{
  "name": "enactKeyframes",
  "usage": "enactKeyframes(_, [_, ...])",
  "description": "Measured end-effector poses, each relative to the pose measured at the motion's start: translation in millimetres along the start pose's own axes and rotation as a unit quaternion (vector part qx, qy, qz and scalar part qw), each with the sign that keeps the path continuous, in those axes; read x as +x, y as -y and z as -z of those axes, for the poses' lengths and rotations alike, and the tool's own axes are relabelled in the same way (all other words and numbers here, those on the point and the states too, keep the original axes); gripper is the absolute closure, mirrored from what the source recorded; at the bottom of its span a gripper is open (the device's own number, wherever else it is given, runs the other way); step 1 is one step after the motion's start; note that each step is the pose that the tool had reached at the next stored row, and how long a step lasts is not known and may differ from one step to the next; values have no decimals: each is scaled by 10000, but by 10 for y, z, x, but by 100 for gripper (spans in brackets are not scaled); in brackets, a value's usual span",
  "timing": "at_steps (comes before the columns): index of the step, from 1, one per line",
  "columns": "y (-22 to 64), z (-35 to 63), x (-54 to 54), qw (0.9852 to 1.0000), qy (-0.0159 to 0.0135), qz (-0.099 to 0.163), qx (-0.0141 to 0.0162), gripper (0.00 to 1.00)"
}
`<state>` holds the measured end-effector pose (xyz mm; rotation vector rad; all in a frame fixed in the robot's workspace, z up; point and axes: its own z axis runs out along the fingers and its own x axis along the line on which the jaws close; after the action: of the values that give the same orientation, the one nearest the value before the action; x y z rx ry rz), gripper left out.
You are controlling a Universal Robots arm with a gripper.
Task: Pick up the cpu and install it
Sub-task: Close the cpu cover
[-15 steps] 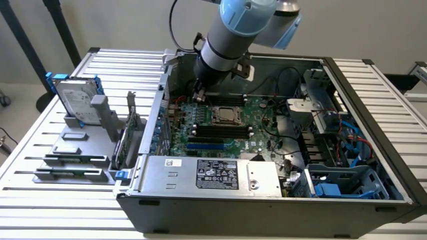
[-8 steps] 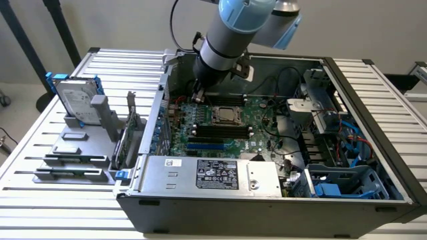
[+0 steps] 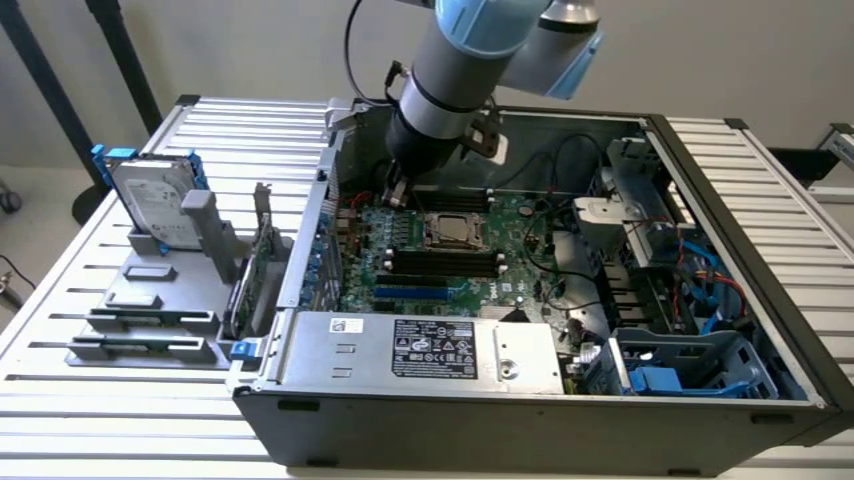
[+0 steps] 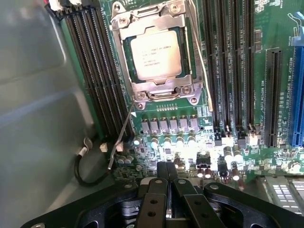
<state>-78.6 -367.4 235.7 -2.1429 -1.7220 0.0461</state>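
Observation:
The cpu (image 4: 154, 57), a small square chip with a pale silver top, lies flat in its socket on the green motherboard (image 4: 280, 28), framed by the metal socket bracket (image 4: 164, 92). In the exterior view the cpu (image 3: 455, 228) sits mid-board inside the open computer case. My gripper (image 4: 166, 167) is shut, its two black fingers pressed together with nothing between them. It hangs a little above the board, just off one edge of the socket and apart from the chip. The exterior view has the gripper (image 3: 398, 192) low at the board's far left corner.
A thin socket lever (image 4: 121, 137) angles out beside the socket. Black memory slots (image 4: 95, 71) flank it, and a black cable (image 4: 88, 168) loops by the grey case wall (image 4: 38, 95). A hard drive with blue rails (image 3: 150, 195) stands on the grey tray (image 3: 147, 320) outside the case.

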Motion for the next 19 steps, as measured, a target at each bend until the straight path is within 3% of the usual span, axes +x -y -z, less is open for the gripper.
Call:
enactKeyframes(5, [5, 13, 3, 9995, -104, -301, -70, 89])
enactKeyframes(11, [11, 30, 6, 9973, -234, -682, -158, 89])
enactKeyframes(14, [27, 33, 5, 9966, -266, -757, -174, 89])
enactKeyframes(19, [82, 62, 4, 9960, -293, -820, -187, 89])
